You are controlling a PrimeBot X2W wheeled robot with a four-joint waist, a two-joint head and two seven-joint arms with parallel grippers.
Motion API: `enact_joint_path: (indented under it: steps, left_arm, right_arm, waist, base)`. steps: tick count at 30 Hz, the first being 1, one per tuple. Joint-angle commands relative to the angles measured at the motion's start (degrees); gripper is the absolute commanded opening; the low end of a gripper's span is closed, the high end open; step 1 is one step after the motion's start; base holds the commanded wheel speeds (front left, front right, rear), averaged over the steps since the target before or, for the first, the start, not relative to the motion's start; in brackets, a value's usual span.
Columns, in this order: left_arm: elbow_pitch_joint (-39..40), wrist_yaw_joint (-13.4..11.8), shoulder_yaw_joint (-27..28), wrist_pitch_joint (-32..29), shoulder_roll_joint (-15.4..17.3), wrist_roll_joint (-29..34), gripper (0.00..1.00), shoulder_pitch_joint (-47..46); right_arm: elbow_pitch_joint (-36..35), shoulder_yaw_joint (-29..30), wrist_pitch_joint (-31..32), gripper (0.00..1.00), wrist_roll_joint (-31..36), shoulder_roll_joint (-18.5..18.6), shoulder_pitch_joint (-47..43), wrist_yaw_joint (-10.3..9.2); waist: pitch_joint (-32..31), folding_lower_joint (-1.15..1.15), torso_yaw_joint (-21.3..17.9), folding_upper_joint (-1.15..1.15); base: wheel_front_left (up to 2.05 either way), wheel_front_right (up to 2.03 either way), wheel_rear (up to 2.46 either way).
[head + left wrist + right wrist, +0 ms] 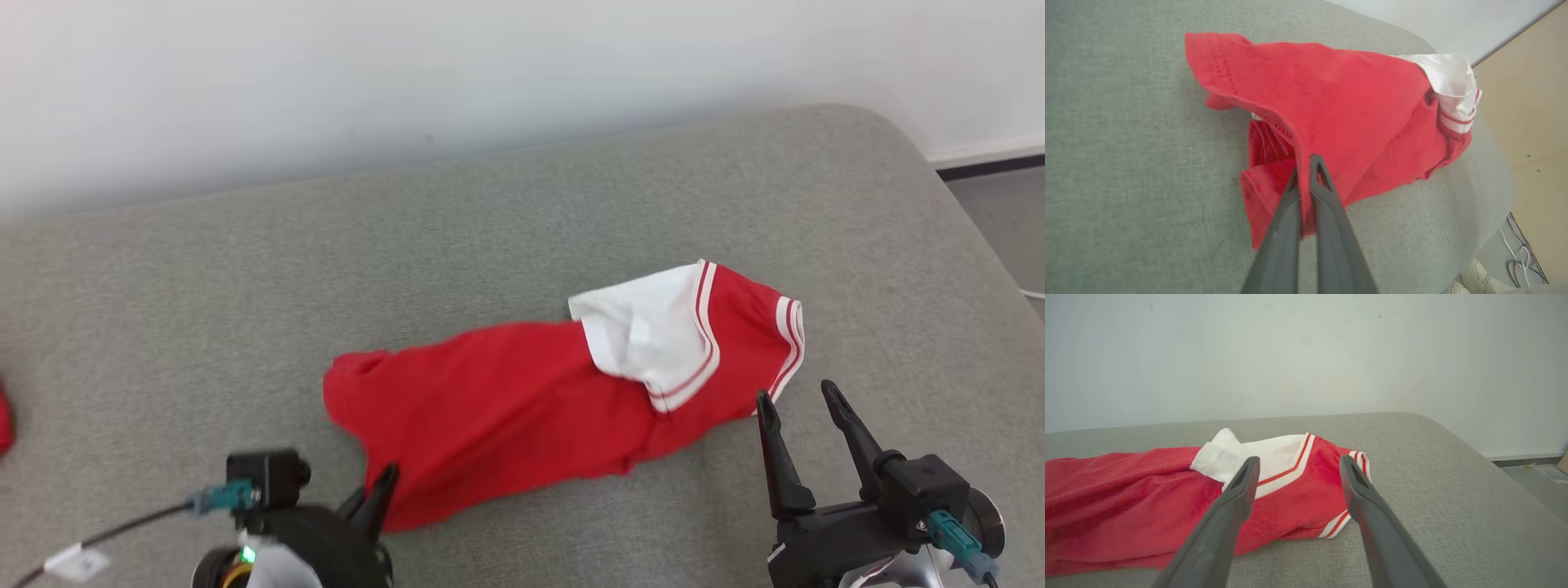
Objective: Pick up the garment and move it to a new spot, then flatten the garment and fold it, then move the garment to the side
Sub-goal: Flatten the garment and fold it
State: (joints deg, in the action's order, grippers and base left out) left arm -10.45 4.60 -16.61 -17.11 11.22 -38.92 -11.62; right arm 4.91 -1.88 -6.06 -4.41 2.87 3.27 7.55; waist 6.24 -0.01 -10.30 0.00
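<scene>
Evidently soft, light and limp: the garment (506, 408) will likely sag and bunch unless taken at two edges, hem and shoulder. It lies crumpled lengthwise on the grey cushion (571, 204) — red cloth, white collar (645, 327), striped trim. Left fingers (1323, 192) are pinched shut on its hem; right fingers (780, 457) are spread wide and empty, just beside the sleeve.

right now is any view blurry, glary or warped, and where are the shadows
Head view: soft even light, no glare, the white wall washed out. Left wrist view: wide-angle warp curves the edge of the grey fabric cushion; the left tool goes soft near the lens. Right wrist view: the red garment with white striped trim is sharp, faint shadow under its near edge, right tool soft.
</scene>
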Motion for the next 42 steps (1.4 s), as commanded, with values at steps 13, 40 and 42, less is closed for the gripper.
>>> enact_joint_path:
  steps: [13,40,42]
  left_arm:
    - [6.44,-9.45,-1.29,-4.48,5.77,7.07,0.00,11.35]
    - [6.97,-11.24,1.37,15.66,0.84,8.33,1.00,16.21]
    - [5.98,-10.34,1.57,20.26,0.76,9.32,1.00,16.50]
  right_arm:
    - [-0.67,1.11,0.74,1.00,-0.60,0.02,-0.84,-0.13]
    - [0.04,1.91,1.25,1.00,-1.04,0.01,-2.59,-0.13]
    - [0.21,1.88,1.40,1.00,-1.07,0.02,-2.84,-0.13]
  waist:
    - [-0.69,0.01,2.99,0.00]
    - [-4.91,0.01,6.06,0.00]
    - [-5.34,0.01,6.50,0.00]
  base:
    - [0.00,0.00,0.00]
    - [0.00,0.00,0.00]
    - [0.00,0.00,0.00]
